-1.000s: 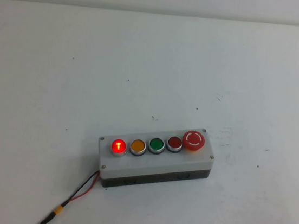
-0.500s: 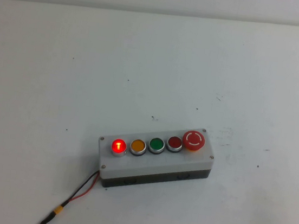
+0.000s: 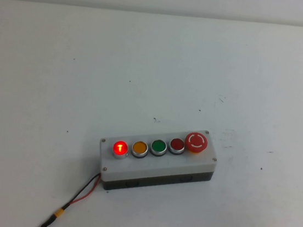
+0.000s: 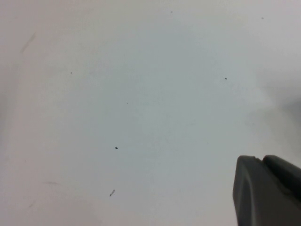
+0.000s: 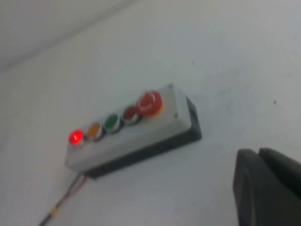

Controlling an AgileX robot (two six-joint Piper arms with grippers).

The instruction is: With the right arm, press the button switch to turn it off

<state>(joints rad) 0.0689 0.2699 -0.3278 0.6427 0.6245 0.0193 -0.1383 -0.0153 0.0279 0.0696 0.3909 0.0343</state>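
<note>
Grey box (image 3: 159,167) of smooth matt plastic on a matt white table (image 3: 61,80); button switch (image 3: 120,148) glossy, lit, with shiny metal collar.

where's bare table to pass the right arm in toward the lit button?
Bare table behind, left and right of the grey box. Crowded: wires off its front-left corner, near the lit button switch. Right gripper shows only in its wrist view, off the box's mushroom-button end; left gripper over bare table.

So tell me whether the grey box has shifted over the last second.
No. The grey box keeps its place well short of the table's far edge, its lit button still on. The left claw and right claw are away from it.
</note>
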